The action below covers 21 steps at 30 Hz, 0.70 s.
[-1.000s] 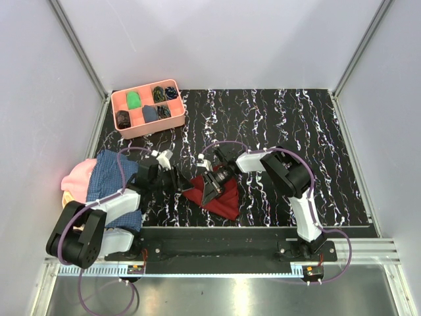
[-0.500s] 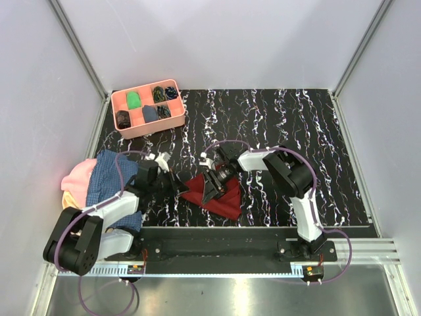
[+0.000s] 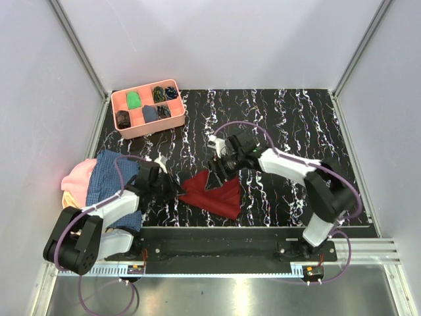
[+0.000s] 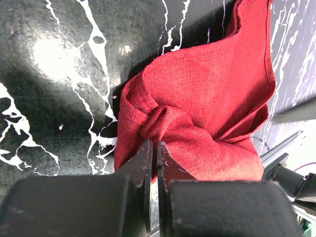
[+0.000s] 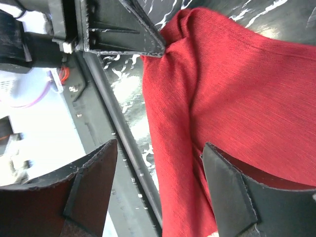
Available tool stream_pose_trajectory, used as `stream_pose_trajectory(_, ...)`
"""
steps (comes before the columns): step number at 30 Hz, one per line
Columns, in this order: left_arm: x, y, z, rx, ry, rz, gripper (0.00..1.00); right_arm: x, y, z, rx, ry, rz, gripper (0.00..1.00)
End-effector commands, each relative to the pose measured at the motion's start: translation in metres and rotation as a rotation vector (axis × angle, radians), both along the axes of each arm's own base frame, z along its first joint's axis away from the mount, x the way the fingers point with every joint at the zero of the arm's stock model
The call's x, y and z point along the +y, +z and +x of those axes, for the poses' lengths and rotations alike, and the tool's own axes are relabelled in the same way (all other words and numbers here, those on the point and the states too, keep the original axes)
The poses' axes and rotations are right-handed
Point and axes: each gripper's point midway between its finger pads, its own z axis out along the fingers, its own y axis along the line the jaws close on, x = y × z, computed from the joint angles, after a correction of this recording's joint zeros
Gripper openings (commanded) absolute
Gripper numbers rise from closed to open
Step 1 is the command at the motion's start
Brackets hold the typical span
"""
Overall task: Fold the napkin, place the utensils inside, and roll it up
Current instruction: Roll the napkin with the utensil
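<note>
The dark red napkin (image 3: pixel 216 195) lies crumpled on the black marbled table (image 3: pixel 276 125), near the front edge. My left gripper (image 3: pixel 176 190) is shut on a bunched fold at the napkin's left corner (image 4: pixel 154 123), its jaws pressed together on the cloth (image 4: pixel 152 148). My right gripper (image 3: pixel 214 176) hovers open just over the napkin's upper edge. In the right wrist view the red cloth (image 5: pixel 237 89) passes between the spread fingers (image 5: pixel 160 165) without touching them. The left gripper's fingers (image 5: pixel 121 29) show at the top of that view. No utensils are in view.
A pink compartment tray (image 3: pixel 172 84) with small items stands at the back left. A blue checked cloth (image 3: pixel 110 176) and a pink cloth (image 3: pixel 75 176) are heaped at the left edge under the left arm. The table's front rail (image 5: pixel 113 143) runs close beside the napkin.
The left gripper has shut on the napkin's left corner. The right gripper has opened, let go of the cloth and pulled back and up, its arm swinging out to the right.
</note>
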Motion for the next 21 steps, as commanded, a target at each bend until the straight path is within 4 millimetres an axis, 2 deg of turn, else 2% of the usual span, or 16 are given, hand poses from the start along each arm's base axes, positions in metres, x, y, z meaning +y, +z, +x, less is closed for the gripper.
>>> stream_pose_trajectory(1, 0.009, -0.003, 0.01, 0.021, 0.057, 0.065, 0.0, -0.01, 0.003, -0.004, -0.227, -0.02, -0.082, 0.77)
stream_pose_trajectory(3, 0.01, -0.003, 0.012, 0.032, 0.062, 0.075, 0.0, -0.011, -0.001, -0.008, -0.285, -0.034, -0.128, 0.77)
stream_pose_trajectory(5, 0.01, -0.004, 0.013, 0.04, 0.064, 0.08, 0.0, -0.009, -0.004, -0.024, -0.318, -0.022, -0.16, 0.76)
stream_pose_trajectory(11, 0.011, -0.004, 0.014, 0.048, 0.066, 0.082, 0.0, -0.005, -0.023, -0.05, -0.315, -0.027, -0.194, 0.75)
stream_pose_trajectory(21, 0.009, 0.0, 0.016, 0.036, 0.06, 0.071, 0.0, -0.008, -0.068, -0.053, -0.283, -0.01, -0.297, 0.69)
